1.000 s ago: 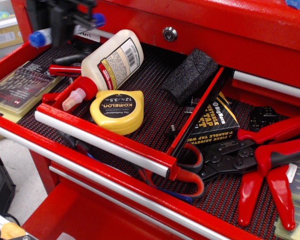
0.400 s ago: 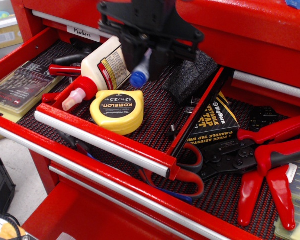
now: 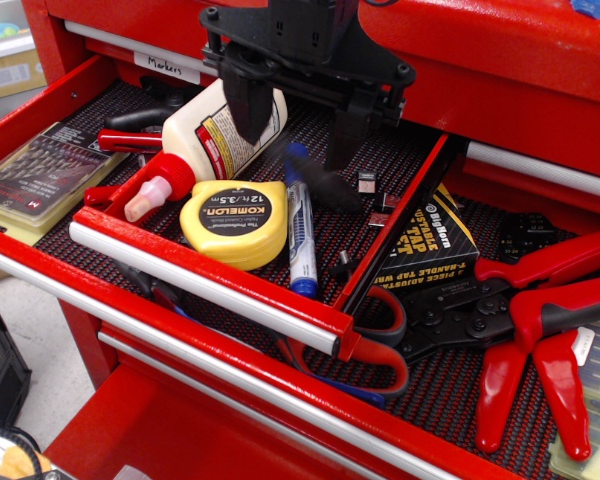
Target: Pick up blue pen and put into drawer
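The blue pen (image 3: pixel 300 225) lies flat on the dark mesh liner of the narrow red drawer (image 3: pixel 395 228), just right of the yellow tape measure (image 3: pixel 235 222). One blue end points toward the silver bar handle (image 3: pixel 202 283), the other toward the back. My black gripper (image 3: pixel 296 125) hangs above the pen's far end with its jaws spread wide and nothing between them. One finger (image 3: pixel 248 108) is in front of the glue bottle. The other finger (image 3: pixel 346 135) is over the liner, above a blurred dark shape (image 3: pixel 323 186) that looks like the black foam block.
A white glue bottle (image 3: pixel 220 130) with a red cap lies at the drawer's left. The wider drawer below holds red-handled pliers (image 3: pixel 540 310), a black and yellow tap box (image 3: pixel 432 245) and a drill bit case (image 3: pixel 40 180). Small black bits (image 3: pixel 366 182) lie near the drawer's right wall.
The gripper carried the pen from the far left to over the drawer, then opened. The pen dropped onto the liner beside the tape measure. The black foam block now shows only as a blur.
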You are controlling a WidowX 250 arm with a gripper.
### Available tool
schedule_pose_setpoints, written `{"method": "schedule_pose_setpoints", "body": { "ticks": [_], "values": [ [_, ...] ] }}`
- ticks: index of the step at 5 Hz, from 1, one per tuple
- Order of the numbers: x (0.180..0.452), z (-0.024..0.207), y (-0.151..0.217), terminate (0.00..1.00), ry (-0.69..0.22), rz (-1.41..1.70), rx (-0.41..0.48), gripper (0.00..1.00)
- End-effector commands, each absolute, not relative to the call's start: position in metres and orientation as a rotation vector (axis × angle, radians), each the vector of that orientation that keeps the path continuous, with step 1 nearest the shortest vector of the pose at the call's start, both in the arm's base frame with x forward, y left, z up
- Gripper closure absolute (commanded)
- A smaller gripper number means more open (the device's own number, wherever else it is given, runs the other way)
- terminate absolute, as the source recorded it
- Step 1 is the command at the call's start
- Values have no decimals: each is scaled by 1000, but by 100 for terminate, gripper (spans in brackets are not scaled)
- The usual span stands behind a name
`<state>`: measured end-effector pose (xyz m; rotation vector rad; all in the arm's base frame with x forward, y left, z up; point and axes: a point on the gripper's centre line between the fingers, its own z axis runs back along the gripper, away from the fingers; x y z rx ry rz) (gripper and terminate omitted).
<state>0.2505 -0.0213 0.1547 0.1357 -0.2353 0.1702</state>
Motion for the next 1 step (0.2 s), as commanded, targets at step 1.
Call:
{"method": "schedule_pose_setpoints", "body": {
  "ticks": [1],
  "values": [
    [253, 161, -25, 100, -260, 187, 126, 0]
  ]
}}
